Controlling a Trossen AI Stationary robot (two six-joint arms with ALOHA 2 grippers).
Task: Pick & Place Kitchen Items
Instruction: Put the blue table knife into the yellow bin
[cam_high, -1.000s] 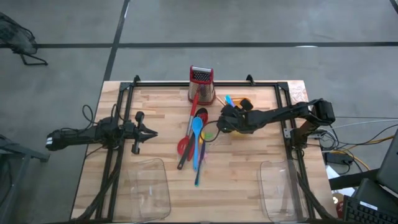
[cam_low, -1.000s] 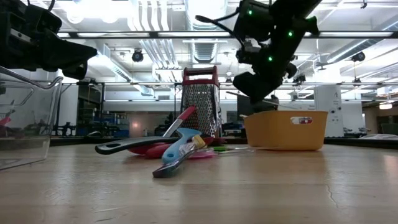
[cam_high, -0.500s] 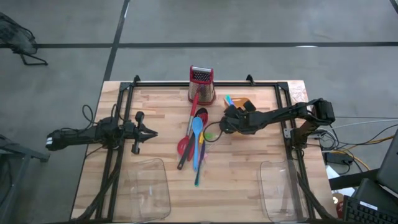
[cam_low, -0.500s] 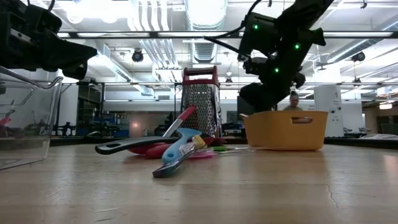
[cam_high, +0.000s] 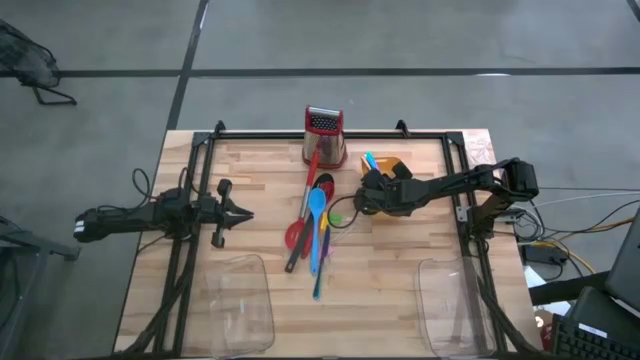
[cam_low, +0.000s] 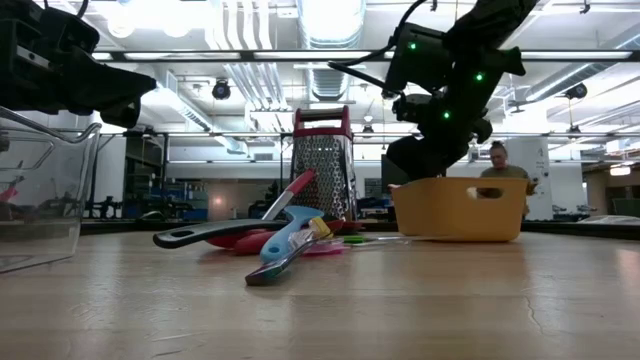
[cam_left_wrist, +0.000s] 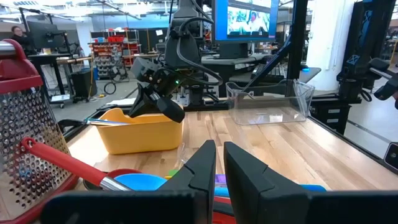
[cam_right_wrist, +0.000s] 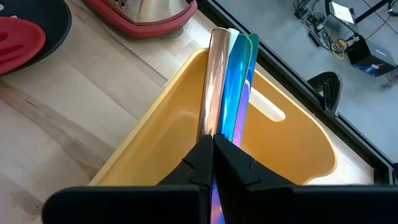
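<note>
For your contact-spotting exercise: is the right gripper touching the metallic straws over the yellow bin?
Not touching. The right wrist view shows the right gripper shut on nothing, with the straws passing behind its fingertips, in the yellow bin.

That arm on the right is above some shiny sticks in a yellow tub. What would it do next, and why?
Probably move off for another item. The right tool is shut on the thin coloured sticks, which already point into the yellow bin, so releasing should drop them inside.
</note>
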